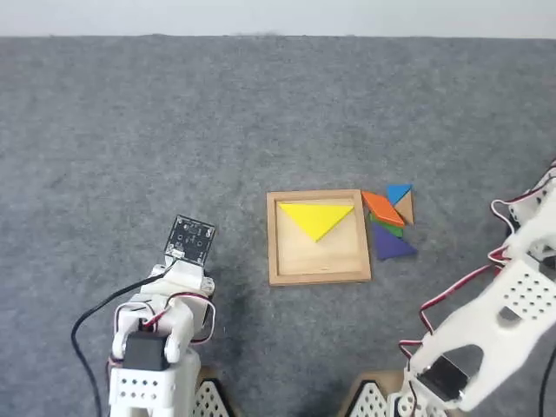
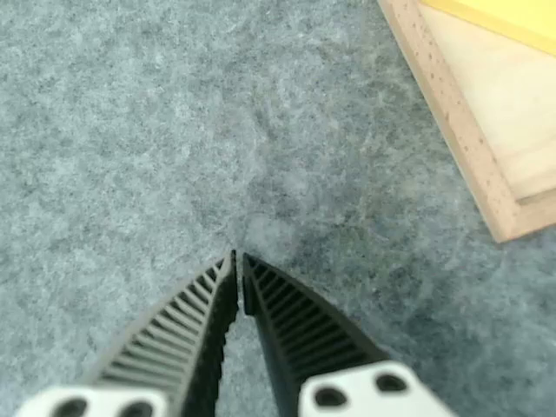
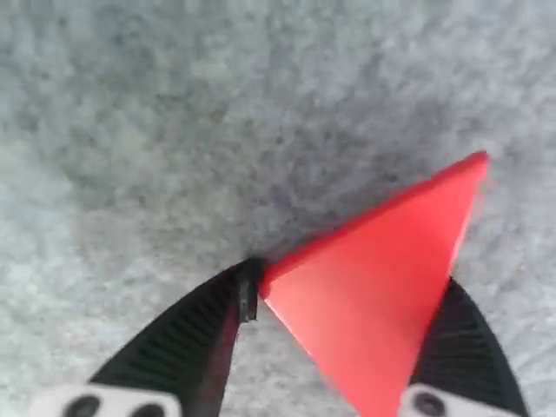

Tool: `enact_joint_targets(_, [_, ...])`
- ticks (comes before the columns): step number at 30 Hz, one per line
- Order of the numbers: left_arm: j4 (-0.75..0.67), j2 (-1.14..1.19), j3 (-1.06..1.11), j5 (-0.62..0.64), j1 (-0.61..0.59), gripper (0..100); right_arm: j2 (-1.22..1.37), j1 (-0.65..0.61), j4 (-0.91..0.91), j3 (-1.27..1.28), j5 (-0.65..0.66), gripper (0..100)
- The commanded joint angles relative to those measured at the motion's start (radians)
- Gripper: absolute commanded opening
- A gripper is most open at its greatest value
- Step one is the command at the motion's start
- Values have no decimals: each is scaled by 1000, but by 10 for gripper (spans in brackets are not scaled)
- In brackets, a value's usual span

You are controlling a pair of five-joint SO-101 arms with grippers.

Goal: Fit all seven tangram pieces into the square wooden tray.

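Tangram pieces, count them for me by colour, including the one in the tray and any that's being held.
yellow piece: 1
orange piece: 1
blue piece: 1
tan piece: 1
green piece: 1
purple piece: 1
red piece: 1
Total: 7

It looks like a robot lab or test bench: grey felt [image 1: 130,122] as work surface, a plain white wall [image 1: 278,16] behind, two white arms [image 1: 165,347] with loose wires [image 1: 452,300] and a bare circuit board [image 1: 189,239].
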Motion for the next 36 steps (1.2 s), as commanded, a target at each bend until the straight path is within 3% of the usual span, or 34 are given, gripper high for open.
enact_joint_targets(1, [5, -25, -12, 8, -5, 13, -16, -31, -18, -23, 29, 199])
enact_joint_targets(9, [5, -25, -12, 8, -5, 13, -41, -99, 74, -75, 140, 173])
enact_joint_targets(17, [5, -25, -12, 8, -5, 13, -162, -246, 228, -150, 224, 173])
enact_joint_targets(26, [5, -25, -12, 8, -5, 13, -377, -558, 338, -147, 321, 173])
enact_joint_targets(36, [5, -25, -12, 8, -5, 13, -516, -918, 259, 57, 394, 174])
